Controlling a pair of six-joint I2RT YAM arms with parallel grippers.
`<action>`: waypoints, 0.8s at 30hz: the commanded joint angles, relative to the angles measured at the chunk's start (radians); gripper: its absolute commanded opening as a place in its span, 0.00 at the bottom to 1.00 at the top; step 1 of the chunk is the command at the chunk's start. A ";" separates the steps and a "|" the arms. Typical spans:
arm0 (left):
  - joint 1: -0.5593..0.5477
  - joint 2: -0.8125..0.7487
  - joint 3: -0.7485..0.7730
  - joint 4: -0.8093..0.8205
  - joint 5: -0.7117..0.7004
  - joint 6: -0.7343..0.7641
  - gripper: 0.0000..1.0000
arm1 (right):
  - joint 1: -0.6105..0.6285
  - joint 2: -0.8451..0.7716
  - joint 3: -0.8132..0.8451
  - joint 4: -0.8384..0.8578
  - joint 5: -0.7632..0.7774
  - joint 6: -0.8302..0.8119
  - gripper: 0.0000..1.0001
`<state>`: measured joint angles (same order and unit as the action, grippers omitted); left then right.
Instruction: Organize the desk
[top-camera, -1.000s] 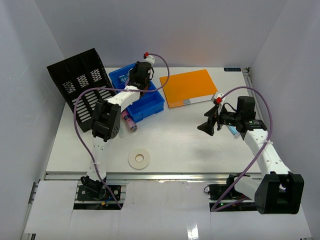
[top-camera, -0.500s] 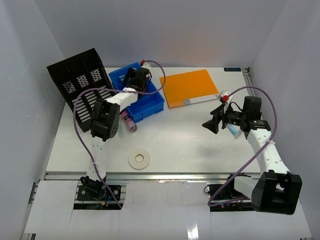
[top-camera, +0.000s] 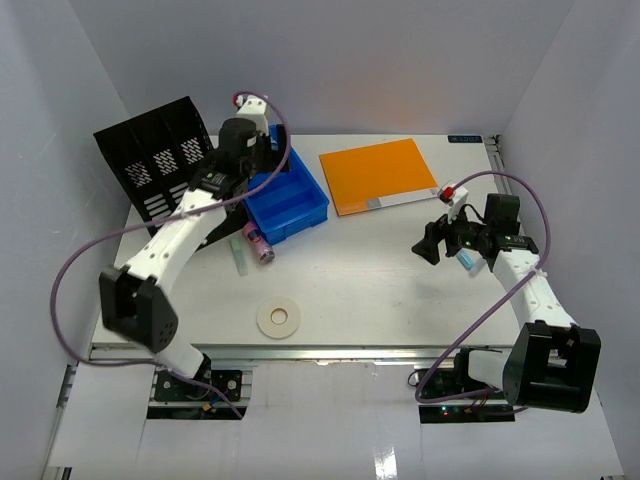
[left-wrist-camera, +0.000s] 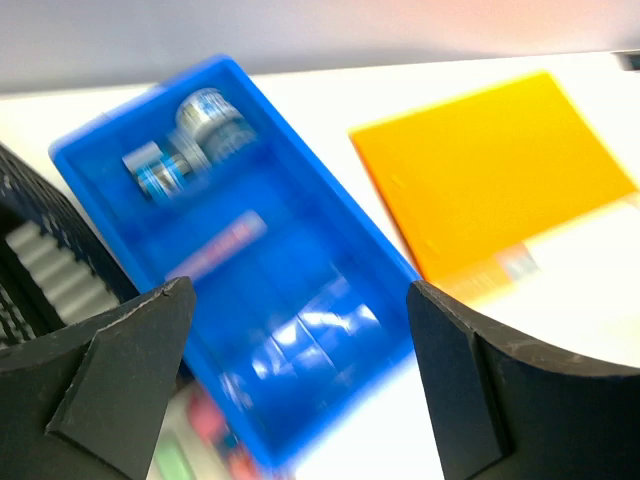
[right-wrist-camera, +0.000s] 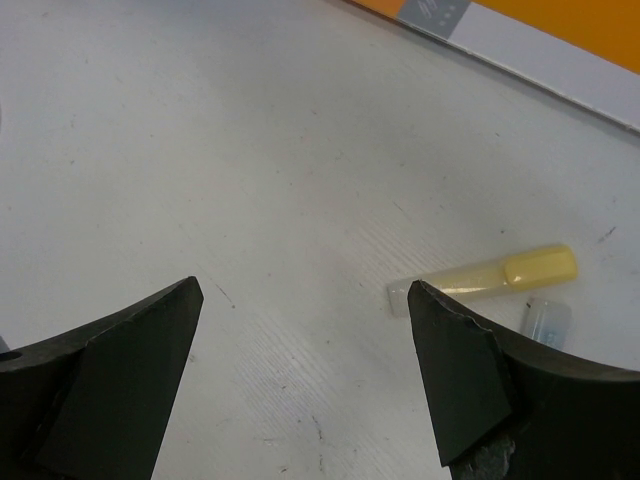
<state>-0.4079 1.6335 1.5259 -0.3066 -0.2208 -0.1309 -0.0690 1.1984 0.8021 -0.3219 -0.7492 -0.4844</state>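
Bare desk (top-camera: 380, 290) mid-table; blue tray (top-camera: 305, 222) left, orange folder (top-camera: 380, 172) behind (tape ring (top-camera: 266, 320) nearer).

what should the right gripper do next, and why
Probably nudge the open, empty right gripper sideways until the yellow plastic highlighter sits between its jaws, then lower. The highlighter lies loose on the white desk, off to one side rather than centred.

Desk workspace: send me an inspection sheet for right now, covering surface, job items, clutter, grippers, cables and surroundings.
Surface: white desk, faint scuffs.
Job's things: blue tray holding small items; orange folder; black rack; tape ring.
Clutter: pink tube and green stick beside the tray; yellow marker and clear cap loose.
Grippers: left gripper open above the tray; right gripper open above bare desk beside the marker.
Cables: purple cable looping off each arm.
Surroundings: plain white walls.
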 joint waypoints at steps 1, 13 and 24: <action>0.010 -0.240 -0.277 0.001 0.250 -0.169 0.98 | -0.005 -0.014 0.013 0.004 0.114 0.050 0.90; 0.045 -0.740 -0.904 -0.028 0.168 -0.445 0.87 | -0.014 -0.072 -0.041 0.016 0.026 -0.028 0.90; 0.076 -0.445 -0.820 -0.071 0.014 -0.440 0.71 | -0.026 -0.127 -0.055 0.015 -0.010 -0.025 0.90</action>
<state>-0.3452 1.1037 0.6436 -0.3604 -0.1093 -0.5645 -0.0858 1.1074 0.7540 -0.3160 -0.7178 -0.5056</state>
